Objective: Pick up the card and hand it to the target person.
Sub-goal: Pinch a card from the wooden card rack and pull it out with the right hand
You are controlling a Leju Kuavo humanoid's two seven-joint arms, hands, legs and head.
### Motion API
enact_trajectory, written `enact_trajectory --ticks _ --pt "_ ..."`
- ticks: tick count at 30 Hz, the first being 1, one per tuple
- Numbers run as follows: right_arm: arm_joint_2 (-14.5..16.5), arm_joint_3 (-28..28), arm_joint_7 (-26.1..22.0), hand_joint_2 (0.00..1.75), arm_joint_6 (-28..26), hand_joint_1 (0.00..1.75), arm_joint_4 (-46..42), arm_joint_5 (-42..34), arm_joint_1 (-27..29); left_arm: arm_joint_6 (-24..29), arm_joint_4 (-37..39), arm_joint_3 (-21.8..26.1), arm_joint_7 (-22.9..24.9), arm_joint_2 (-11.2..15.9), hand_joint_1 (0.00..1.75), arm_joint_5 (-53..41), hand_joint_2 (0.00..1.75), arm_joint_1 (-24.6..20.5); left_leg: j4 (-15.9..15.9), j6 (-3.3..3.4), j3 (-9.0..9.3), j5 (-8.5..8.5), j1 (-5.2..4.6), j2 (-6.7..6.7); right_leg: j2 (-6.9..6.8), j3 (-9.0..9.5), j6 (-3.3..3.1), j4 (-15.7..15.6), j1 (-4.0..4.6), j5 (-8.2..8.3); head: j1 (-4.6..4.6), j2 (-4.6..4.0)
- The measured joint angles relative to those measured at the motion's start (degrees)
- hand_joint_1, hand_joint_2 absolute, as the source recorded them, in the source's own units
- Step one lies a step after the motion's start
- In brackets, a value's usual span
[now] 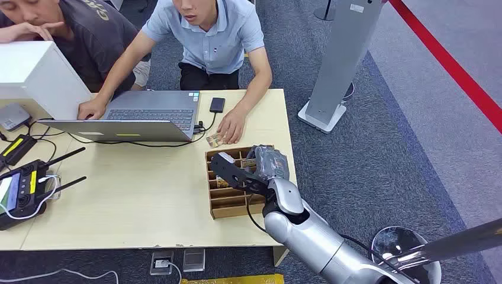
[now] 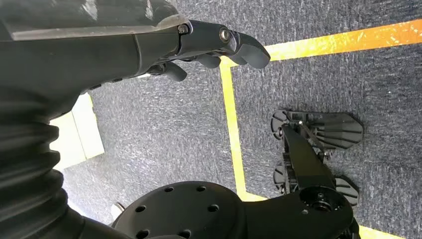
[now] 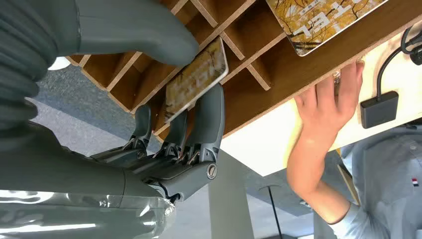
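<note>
Right wrist view: right robot hand (image 3: 164, 124) pinches a yellow-patterned card (image 3: 195, 79) with white rim, tilted over the wooden divider box (image 3: 278, 64). Box sits at the desk (image 1: 148, 195) edge; left robot hand (image 2: 209, 47) holds nothing, fingers loosely curled.

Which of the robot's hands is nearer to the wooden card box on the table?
The right. The right hand is at the wooden box, pinching a card over its compartments. The left hand hangs above the carpet, with no table near it.

The head view looks down from high up at the bench (image 1: 142, 195). The right wrist view sits very close to the wooden box (image 3: 278, 59) at the bench's right edge; both show it. The left wrist view faces the floor (image 2: 164, 134).
</note>
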Motion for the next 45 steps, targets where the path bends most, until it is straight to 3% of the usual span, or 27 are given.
enact_trajectory --ticks 2,6,8,34,40,45 --pt "-0.01 -0.01 -0.02 1.75 -0.09 1.25 0.05 -0.01 0.01 -0.05 0.0 0.0 -0.04 0.0 0.0 -0.06 1.75 0.0 0.0 0.0 0.0 0.0 0.0 0.0 0.0 0.0 0.0 0.0 0.0 0.0 -0.01 0.0" --pt "-0.04 -0.02 -0.26 1.75 -0.47 1.63 0.32 -0.07 0.03 -0.12 0.0 -0.02 -0.24 0.0 0.0 -0.29 1.75 0.0 0.0 0.0 0.0 0.0 0.0 0.0 0.0 0.0 0.0 0.0 0.0 0.0 0.01 0.0" --pt "-0.04 -0.07 -0.49 1.75 -0.74 1.74 0.42 -0.1 0.02 -0.14 0.0 -0.02 -0.32 0.0 0.0 -0.4 1.75 0.0 0.0 0.0 0.0 0.0 0.0 0.0 0.0 0.0 0.0 0.0 0.0 0.0 0.01 0.0" --pt "-0.19 -0.56 -3.73 1.75 -1.62 1.75 0.99 0.2 0.01 0.95 0.0 -0.03 -0.75 0.0 0.0 0.9 1.75 0.01 0.0 0.0 0.01 0.0 0.0 0.01 0.01 0.0 0.0 0.0 0.0 0.0 -0.01 0.0" --pt "-0.4 -0.27 -8.14 1.75 2.02 1.75 -0.57 1.97 -0.02 0.94 0.0 -0.02 -0.69 0.0 0.0 1.22 1.75 0.0 0.0 0.0 0.01 0.0 0.0 0.01 0.01 0.0 0.0 0.0 0.0 0.0 -0.01 0.0" --pt "-1.77 0.31 -9.64 1.75 5.81 1.75 -7.03 7.16 0.19 0.95 0.0 -0.02 -0.75 0.0 0.0 1.67 1.75 0.04 0.0 0.0 0.01 0.0 0.0 0.01 0.01 -0.02 0.0 0.0 0.0 0.0 -0.03 0.0"
